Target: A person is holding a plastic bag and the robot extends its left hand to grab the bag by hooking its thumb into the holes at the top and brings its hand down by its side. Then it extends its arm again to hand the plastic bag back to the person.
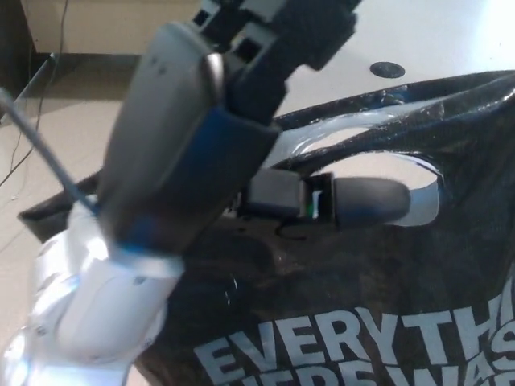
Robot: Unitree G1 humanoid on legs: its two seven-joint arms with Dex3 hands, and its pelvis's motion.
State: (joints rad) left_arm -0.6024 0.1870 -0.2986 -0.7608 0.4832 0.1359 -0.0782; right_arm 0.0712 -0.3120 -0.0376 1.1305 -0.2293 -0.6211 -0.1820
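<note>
The left forearm (153, 185) rises from the lower left toward the top centre, and its left hand (273, 48) is above the bag, with the fingers mostly out of the picture. The thumb (354, 201) lies level and points right, into the handle hole (422, 205) (I cannot tell if the fingers close). The black plastic bag (362, 281) fills the right and lower part; its top edge climbs to the right. The white letters read upright, and the inside is partly visible.

Pale desk (451, 40) with a dark round grommet hole (387, 70), beige floor (32, 137) alongside.
</note>
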